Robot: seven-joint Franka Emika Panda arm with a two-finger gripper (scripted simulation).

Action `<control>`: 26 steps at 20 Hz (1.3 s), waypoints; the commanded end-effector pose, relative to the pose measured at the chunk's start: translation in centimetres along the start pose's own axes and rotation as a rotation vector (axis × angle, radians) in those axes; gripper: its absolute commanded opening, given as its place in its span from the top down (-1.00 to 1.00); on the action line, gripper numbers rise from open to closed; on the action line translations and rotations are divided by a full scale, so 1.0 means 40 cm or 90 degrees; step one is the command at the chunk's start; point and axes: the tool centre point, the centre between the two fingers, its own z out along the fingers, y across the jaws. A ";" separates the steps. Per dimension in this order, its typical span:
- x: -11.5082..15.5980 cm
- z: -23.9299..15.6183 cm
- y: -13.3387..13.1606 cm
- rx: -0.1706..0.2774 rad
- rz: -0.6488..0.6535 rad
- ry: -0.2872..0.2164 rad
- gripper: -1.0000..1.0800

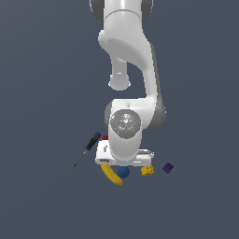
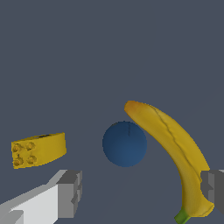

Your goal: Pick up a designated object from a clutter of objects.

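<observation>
Exterior view: the blue ball (image 1: 123, 172) lies on the tabletop just under my hand (image 1: 122, 164), beside the banana (image 1: 111, 174).

Wrist view: my fingers (image 2: 70, 192) are spread wide; the ball sits between them, the banana crowding one side.

A flat, featureless slate-grey ground (image 1: 42, 196) fills both views from edge to edge. No seam separates floor from backdrop. The light is soft and even, leaving only faint shading across the uniform grey surface.
</observation>
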 end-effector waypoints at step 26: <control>0.017 0.184 -0.011 0.001 0.002 0.001 -0.92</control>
